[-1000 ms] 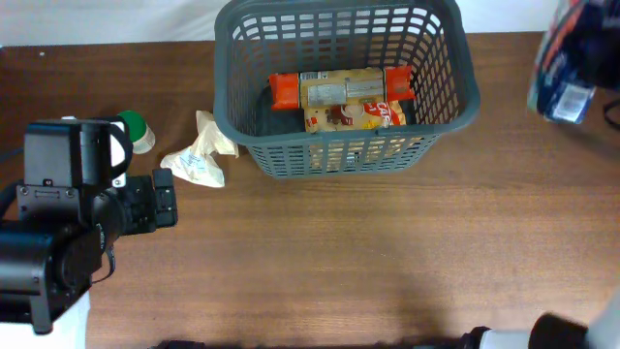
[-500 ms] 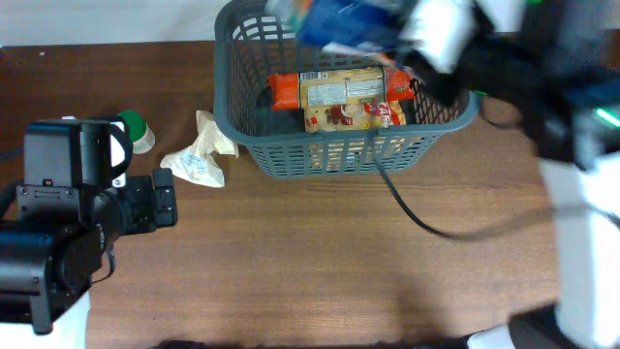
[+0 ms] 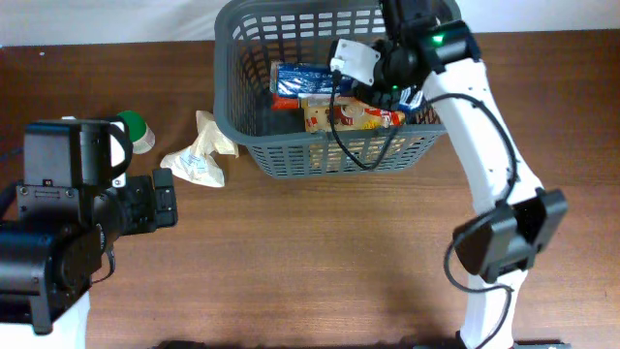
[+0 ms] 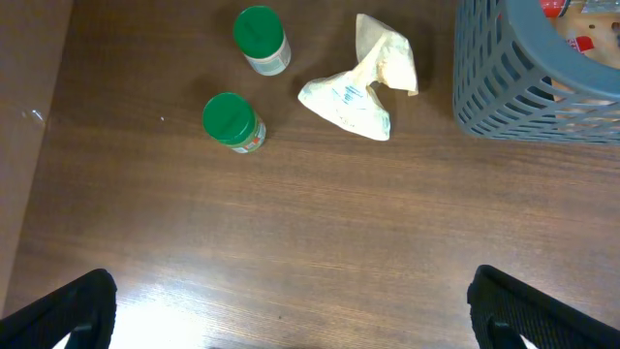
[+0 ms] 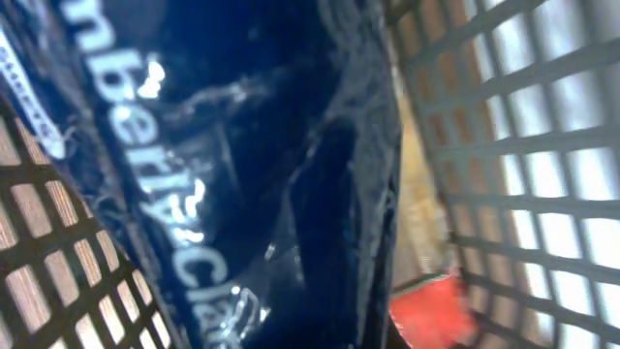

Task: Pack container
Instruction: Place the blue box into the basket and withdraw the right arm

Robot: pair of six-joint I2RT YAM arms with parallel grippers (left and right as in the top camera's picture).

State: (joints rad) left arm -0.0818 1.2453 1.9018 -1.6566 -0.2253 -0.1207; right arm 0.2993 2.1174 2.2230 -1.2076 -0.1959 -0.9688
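- Two arms worked at my wooden table. The right arm was stretched over the rim and down into the container.
- The container, a dark grey lattice basket, stood at the far edge of the table, right of centre in the overhead view.
- Inside it, a blue packet lay along the far left side, on top of an orange-red packet. A red-and-yellow printed packet lay nearer the front wall.
- The right gripper was hidden beneath its own wrist housing from above. On its wrist camera the glossy blue packet filled the frame against the lattice wall, with no finger to be made out. The jaws were clamped on it.
- The left gripper hung over bare wood left of the container, its two fingertips spread wide apart and holding nothing.
- A crumpled cream packet lay just beside the container's left wall, not touching it.
- Two green-capped jars stood upright farther left, close together but apart.
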